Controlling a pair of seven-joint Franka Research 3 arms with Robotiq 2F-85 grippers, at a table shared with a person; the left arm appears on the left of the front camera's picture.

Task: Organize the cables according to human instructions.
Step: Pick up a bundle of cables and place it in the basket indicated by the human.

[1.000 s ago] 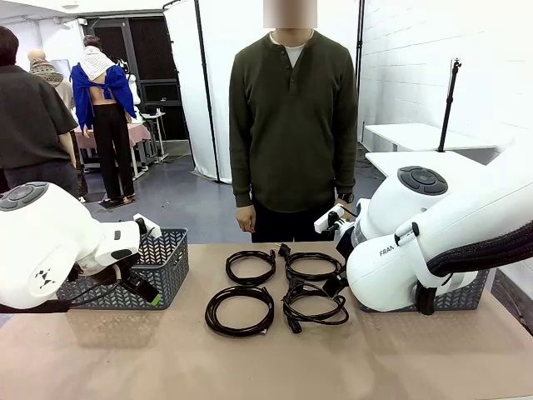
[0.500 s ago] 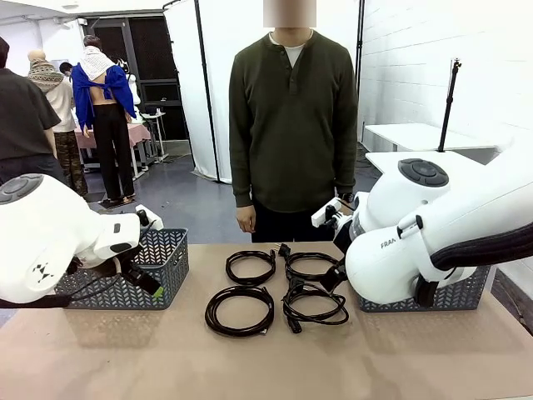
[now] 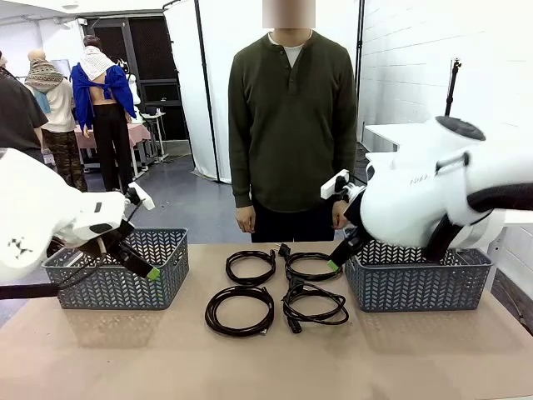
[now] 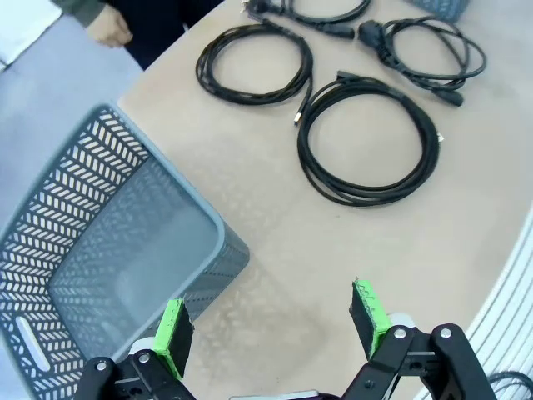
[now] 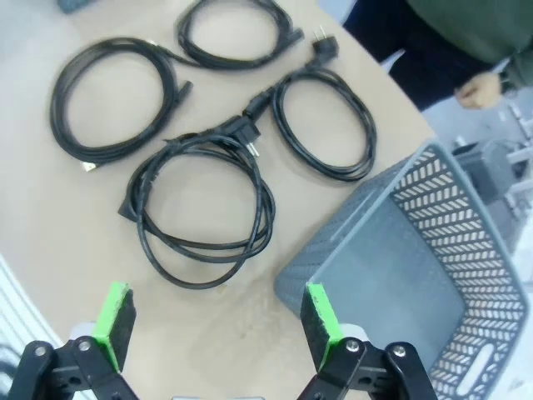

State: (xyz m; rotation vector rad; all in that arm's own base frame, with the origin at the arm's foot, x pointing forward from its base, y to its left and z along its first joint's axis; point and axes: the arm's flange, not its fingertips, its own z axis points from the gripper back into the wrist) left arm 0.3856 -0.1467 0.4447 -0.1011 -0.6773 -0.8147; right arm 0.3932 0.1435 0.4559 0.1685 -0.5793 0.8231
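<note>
Cables [image 3: 293, 290]: four coiled black cords, flat on the tan table [image 3: 400, 358], in two rows between the grey lattice plastic left basket [image 3: 117, 283] and its twin right basket [image 3: 416, 287]. Left gripper [image 4: 271, 321] spread wide, empty, above the left basket's corner. Right gripper [image 5: 216, 321] likewise spread, empty, beside the right basket. Person in dark olive shirt [image 3: 291, 125] stands at the far side.

Four black cables [image 3: 287, 286] lie flat in coils, with the person [image 3: 291, 125] standing at the far side.
They sit two by two: far-left coil [image 3: 248, 253], far-right coil [image 3: 312, 255], a larger near-left coil [image 3: 240, 290], and a looser near-right coil [image 3: 315, 319] just beside the far-right one. The person, in an olive shirt, stands upright with arms hanging.
</note>
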